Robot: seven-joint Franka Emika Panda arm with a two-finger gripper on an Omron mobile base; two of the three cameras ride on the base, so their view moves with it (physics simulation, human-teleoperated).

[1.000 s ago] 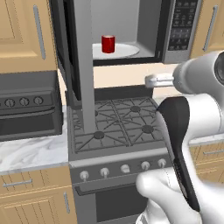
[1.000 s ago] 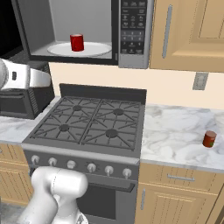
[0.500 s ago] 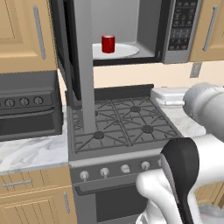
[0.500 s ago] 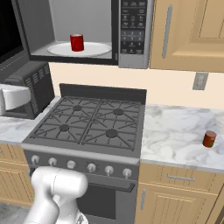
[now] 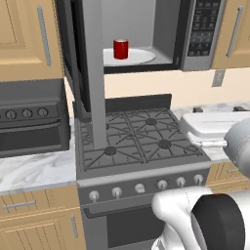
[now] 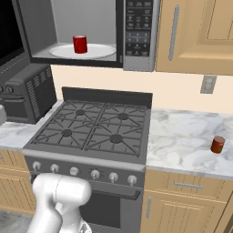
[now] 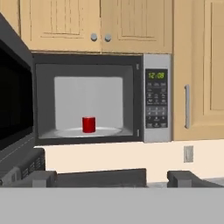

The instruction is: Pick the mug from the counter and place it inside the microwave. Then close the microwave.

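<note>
The red mug (image 5: 120,49) (image 6: 80,44) (image 7: 89,124) stands upright on the white round plate inside the microwave (image 5: 202,29) (image 6: 139,32) (image 7: 155,100). The microwave's door (image 5: 93,73) (image 7: 15,100) hangs wide open to the left. My gripper (image 7: 111,180) is open with nothing between its fingers. It faces the microwave from well back, in front of the stove at about the height of the microwave's floor, far from the mug. In the left base view the gripper (image 5: 218,111) sits at the right edge. The marble counter (image 6: 182,141) flanks the stove.
A black gas stove (image 5: 136,141) (image 6: 95,127) lies below the microwave. A dark knobbed countertop oven (image 5: 29,122) (image 6: 27,91) stands to its left, under the open door. A small red-brown can (image 6: 218,144) sits on the right counter. Wooden cabinets surround the microwave.
My hand has drawn back from the microwave and dropped lower, towards the base. It stays open. The mug has not moved on the plate.
</note>
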